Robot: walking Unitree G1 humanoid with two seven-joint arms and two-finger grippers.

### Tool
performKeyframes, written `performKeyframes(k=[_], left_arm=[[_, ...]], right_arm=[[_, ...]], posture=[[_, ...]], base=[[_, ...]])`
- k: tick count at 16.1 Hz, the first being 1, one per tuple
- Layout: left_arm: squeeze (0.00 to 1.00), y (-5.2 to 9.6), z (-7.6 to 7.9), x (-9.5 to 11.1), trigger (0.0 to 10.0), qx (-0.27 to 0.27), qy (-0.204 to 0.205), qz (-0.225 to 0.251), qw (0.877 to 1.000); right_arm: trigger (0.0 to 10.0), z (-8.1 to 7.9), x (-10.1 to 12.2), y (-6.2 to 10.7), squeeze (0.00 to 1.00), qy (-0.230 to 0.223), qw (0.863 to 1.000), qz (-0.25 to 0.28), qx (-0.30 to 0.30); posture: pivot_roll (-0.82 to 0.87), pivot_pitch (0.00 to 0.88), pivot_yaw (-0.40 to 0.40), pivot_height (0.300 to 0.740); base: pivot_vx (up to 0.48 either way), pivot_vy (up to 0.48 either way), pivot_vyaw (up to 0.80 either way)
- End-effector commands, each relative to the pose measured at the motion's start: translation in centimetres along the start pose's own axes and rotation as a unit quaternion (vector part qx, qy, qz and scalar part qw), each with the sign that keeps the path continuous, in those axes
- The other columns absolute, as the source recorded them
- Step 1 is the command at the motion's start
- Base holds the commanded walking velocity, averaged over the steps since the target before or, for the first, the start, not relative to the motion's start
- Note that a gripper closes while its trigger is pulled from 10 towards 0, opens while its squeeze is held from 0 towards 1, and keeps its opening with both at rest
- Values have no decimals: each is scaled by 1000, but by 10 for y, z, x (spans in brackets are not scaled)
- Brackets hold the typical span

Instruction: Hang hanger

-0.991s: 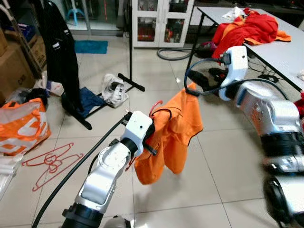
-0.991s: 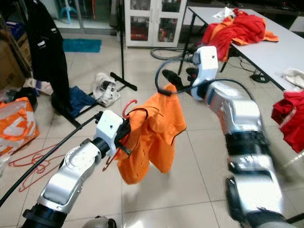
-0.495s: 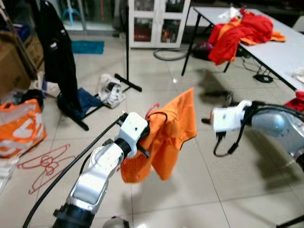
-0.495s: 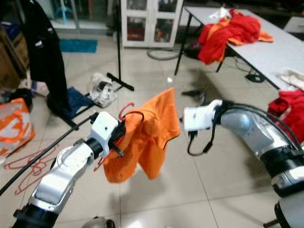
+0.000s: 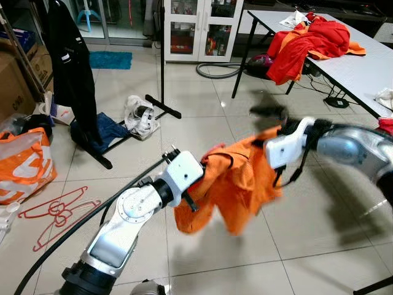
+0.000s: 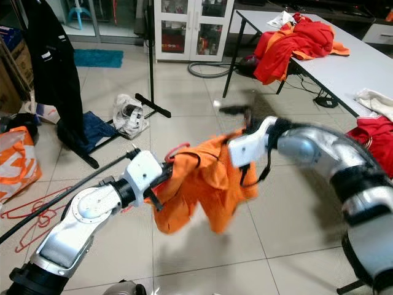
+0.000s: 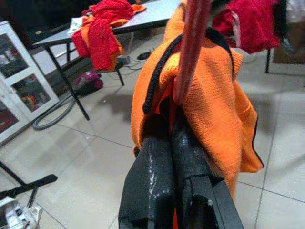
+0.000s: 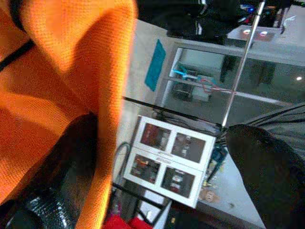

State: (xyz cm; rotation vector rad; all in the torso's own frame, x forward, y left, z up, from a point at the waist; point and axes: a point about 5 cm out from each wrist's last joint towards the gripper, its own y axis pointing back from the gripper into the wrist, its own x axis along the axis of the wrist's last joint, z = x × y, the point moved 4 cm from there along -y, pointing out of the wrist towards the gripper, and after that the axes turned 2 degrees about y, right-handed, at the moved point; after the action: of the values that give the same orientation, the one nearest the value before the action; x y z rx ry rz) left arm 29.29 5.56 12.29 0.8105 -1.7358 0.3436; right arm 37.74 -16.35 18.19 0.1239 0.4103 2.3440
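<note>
The left gripper (image 7: 183, 143) is clamped on the red hanger (image 7: 190, 52) carrying the orange shirt (image 5: 236, 184), while the right gripper (image 8: 157, 157), fingers spread at its three o'clock side, likely steadies it for hanging.

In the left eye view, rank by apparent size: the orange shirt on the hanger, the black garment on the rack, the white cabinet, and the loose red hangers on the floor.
1. Orange shirt, though nearest the camera.
2. Black garment.
3. White cabinet, cut off at the top and far back, so its place beside the black garment is unsure.
4. Red hangers, thin outlines only.
</note>
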Motion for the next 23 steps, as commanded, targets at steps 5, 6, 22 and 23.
performKeyframes(k=[5, 6, 22, 23], left_arm=[[0, -1, 7, 15, 10000, -18, -24, 34, 999], [0, -1, 8, 15, 10000, -19, -25, 33, 999], [0, -1, 5, 13, 10000, -20, -31, 31, 999], [0, -1, 5, 13, 10000, -20, -31, 31, 999]], right_arm=[[10000, -11, -15, 9, 0, 13, 999, -22, 22], [10000, -14, -16, 10, 0, 10, 999, -23, 29], [0, -38, -19, 18, 0, -19, 996, -20, 90], [0, -38, -19, 18, 0, -19, 996, -20, 90]], posture=[[-21, 0, -91, 740], [-21, 0, -90, 740], [-22, 0, -92, 740], [-22, 0, -92, 740]], base=[[0, 0, 0], [0, 0, 0], [0, 0, 0], [0, 0, 0]])
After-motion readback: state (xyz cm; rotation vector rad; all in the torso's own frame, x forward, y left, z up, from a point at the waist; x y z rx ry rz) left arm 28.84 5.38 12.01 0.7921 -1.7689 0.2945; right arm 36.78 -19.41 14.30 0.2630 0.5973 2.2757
